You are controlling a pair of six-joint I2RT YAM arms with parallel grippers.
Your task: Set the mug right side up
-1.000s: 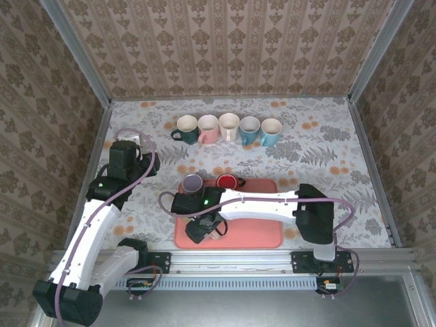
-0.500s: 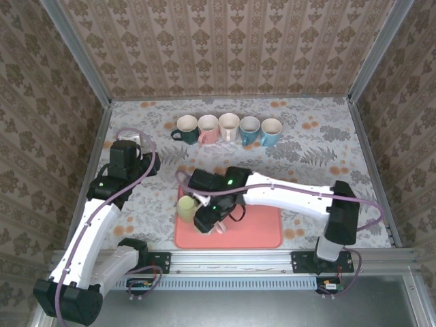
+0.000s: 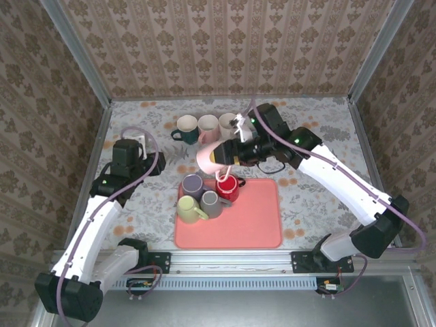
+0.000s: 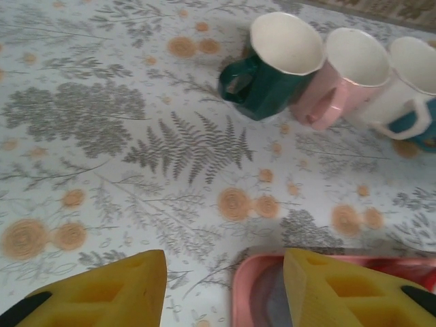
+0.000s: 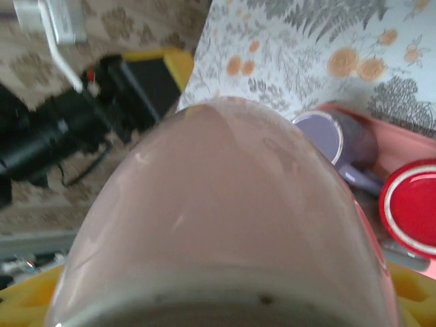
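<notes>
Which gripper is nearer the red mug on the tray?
Right. The right gripper, holding a pink mug in the air, hangs just behind the red mug; the left gripper sits off beyond the back-left corner of the tray.

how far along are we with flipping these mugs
Done: a row of upright mugs at the back, starting with the green mug. In hand: the right gripper holds a pink mug tilted in the air. To do: four mugs on the tray look bottom-up; the left gripper is open and empty.
</notes>
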